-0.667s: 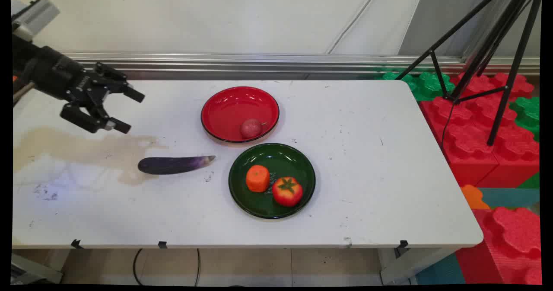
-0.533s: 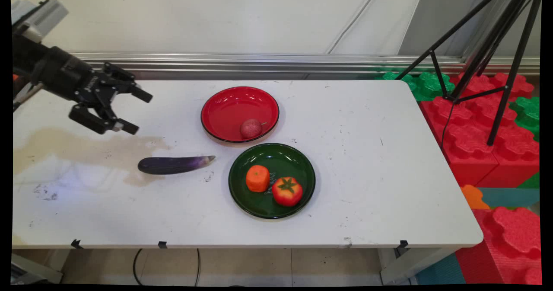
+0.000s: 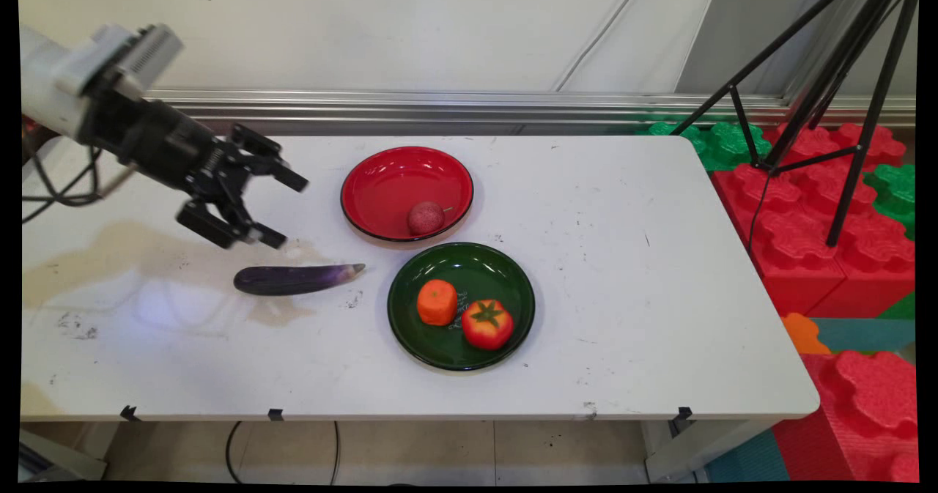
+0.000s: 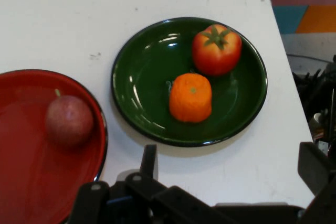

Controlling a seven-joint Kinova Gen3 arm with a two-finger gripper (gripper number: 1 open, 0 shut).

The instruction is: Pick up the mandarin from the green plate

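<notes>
White bench (image 3: 623,258) under a pale wall, brownish stain (image 3: 146,247) across its left part, black tripod (image 3: 828,90) and red and green foam blocks (image 3: 806,207) off the right end. Seen from above: jaws spread wide, hanging well above and behind the stalk-less thick end of an eggplant (image 3: 293,279) – not touching it. Eggplant lying flat on the bench, long axis left to right, pointed tip toward a green plate (image 3: 410,332). Probably light, smooth-skinned and a little slippery, firm enough to pinch. Best taken across the thick middle, not the tapering tip. Nothing resting on it or against it. Red plate (image 3: 366,178) close behind with a small red fruit (image 3: 426,217) inside. Green plate near the tip, holding an orange (image 3: 437,302) and a tomato (image 3: 487,324) side by side.

Seen from the hand: eggplant out of sight. Green plate (image 4: 142,77) in the middle with tomato (image 4: 216,49) and orange (image 4: 190,97), red plate (image 4: 21,156) at left with the red fruit (image 4: 69,120) – both plates clear of the jaws. Jaws apart, nothing between them.
</notes>
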